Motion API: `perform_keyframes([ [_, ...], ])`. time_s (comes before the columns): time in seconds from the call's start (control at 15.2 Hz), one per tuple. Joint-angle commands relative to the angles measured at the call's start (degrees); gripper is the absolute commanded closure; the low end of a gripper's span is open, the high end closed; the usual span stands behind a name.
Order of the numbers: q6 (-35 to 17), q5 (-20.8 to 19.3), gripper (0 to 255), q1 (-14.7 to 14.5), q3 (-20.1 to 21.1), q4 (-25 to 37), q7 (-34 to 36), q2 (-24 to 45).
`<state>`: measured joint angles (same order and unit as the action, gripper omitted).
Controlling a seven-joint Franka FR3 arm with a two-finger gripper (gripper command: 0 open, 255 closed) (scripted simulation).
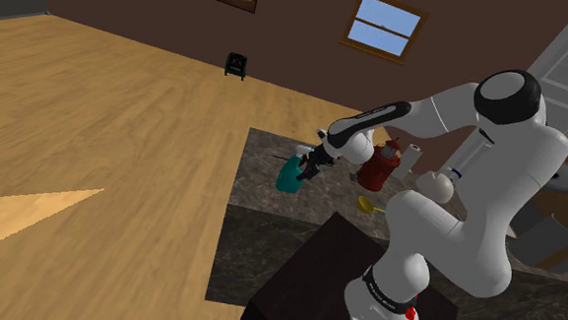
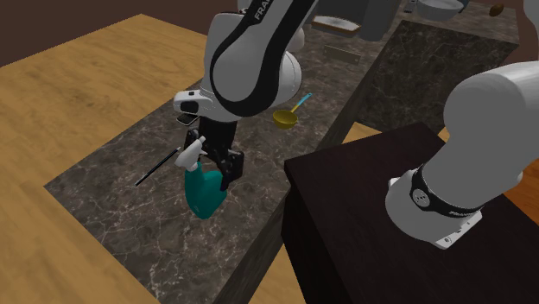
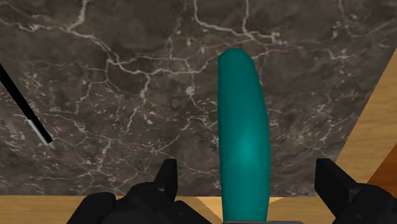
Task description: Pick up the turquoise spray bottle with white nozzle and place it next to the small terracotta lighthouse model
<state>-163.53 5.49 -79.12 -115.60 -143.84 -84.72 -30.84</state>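
A dark marble counter [image 1: 261, 197] carries the scene, with the white Franka arm [image 1: 442, 112] reaching over it toward ten o'clock in the shoulder view. The turquoise spray bottle [image 1: 289, 176] stands under the hand near the counter's edge. Whether its base rests on the stone or hangs just clear cannot be told.

The bottle looks like a thin, hard plastic shell, probably light, smooth enough to slip, and narrow when seen edge-on. The best hold is likely across the flat body just below the white nozzle [image 2: 192, 152], squeezing the broad faces so it cannot swing.

The black gripper [image 3: 248, 172] straddles the bottle. Its fingers [image 3: 331, 181] are spread wide, with marble showing on both sides of the turquoise body, so nothing is clasped yet.

In the shoulder view the terracotta-red lighthouse model [image 1: 375, 173] sits at three o'clock from the bottle, partly behind the forearm. A yellow scoop [image 1: 367, 202] lies just beside it, between three and four o'clock from the bottle, and may crowd the set-down spot on that side.

A thin black stick [image 2: 158, 169] lies at ten o'clock from the bottle in the second exterior view. It is on the side away from the lighthouse, so it is unlikely to interfere.
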Motion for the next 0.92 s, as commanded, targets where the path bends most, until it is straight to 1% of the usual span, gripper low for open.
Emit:
perform_keyframes([
  [0.0, 0.0, 0.0, 0, 0.0, 0.0, 0.0, 0.0, 0.0],
  [0.07, 0.0, 0.0, 255, 0.0, 0.0, 0.0, 0.0, 0.0],
  [0.66, -0.01, -0.01, 255, -0.03, -0.02, 0.0, 0.0, -0.01],
  [0.86, 2.03, 1.09, 255, 3.44, 3.91, -0.23, 0.19, 1.71],
])
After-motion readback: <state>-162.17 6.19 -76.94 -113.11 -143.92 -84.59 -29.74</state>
